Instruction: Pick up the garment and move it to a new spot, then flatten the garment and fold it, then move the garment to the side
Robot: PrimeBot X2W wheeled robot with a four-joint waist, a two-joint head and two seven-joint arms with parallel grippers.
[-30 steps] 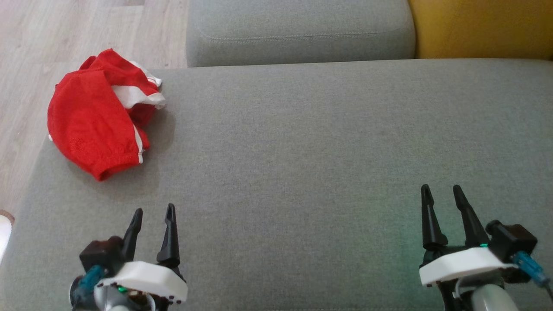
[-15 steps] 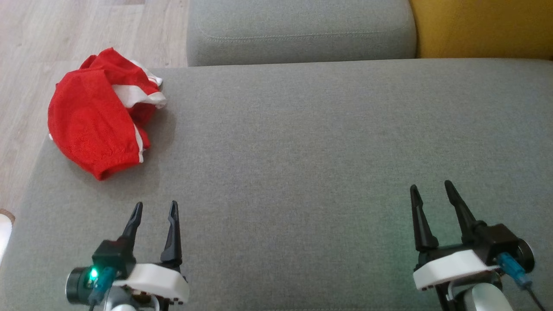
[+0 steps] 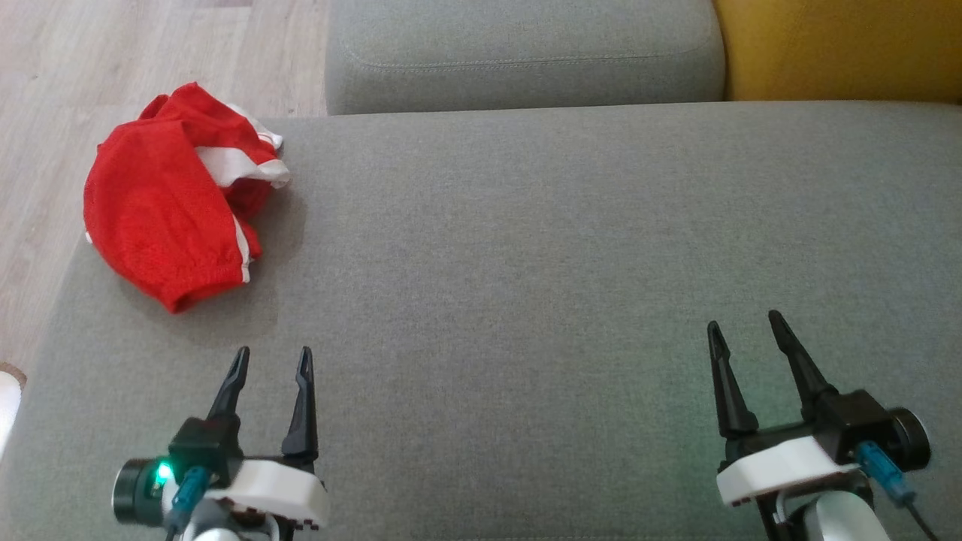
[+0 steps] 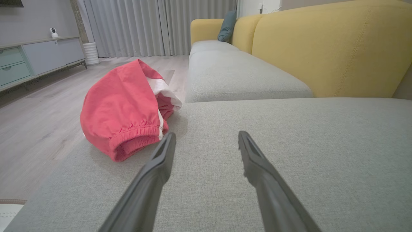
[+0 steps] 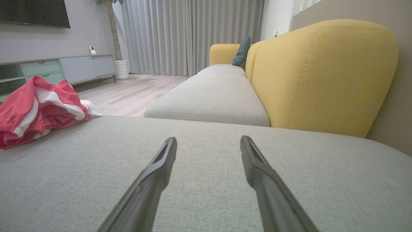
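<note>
The red garment (image 3: 169,218) with white stripes lies bunched at the far left corner of the grey sofa seat (image 3: 526,263), and part of it seems to reach past the edge above the wooden floor (image 3: 45,90). Both claws hover low over the seat with nothing in them. The left claw (image 3: 273,351) has its fingers spread and points toward the heap from the near side. The right claw (image 3: 743,319), likewise released, is well apart from the cloth on the other side of the seat.

The step in hand looks like the first pick-up, and the left claw is the natural one for it. A good grasp would take the elastic cuff (image 4: 135,145) that faces it in the left wrist view, or a raised fold on top. The claw should come down with fingers wide and pinch one bunch of fabric rather than press the tips into the cushion. Since the heap sits at the edge, the pull should go inward, toward the middle of the seat, so that any overhanging part does not drag the rest to the floor. The middle looks roomy enough for flattening.

What kind of garment it is cannot be told: it is folded on itself, with its underside and far side hidden. How much overhangs is unclear. A pale object (image 3: 6,406) at the head view's left edge is cut off and cannot be identified.
</note>
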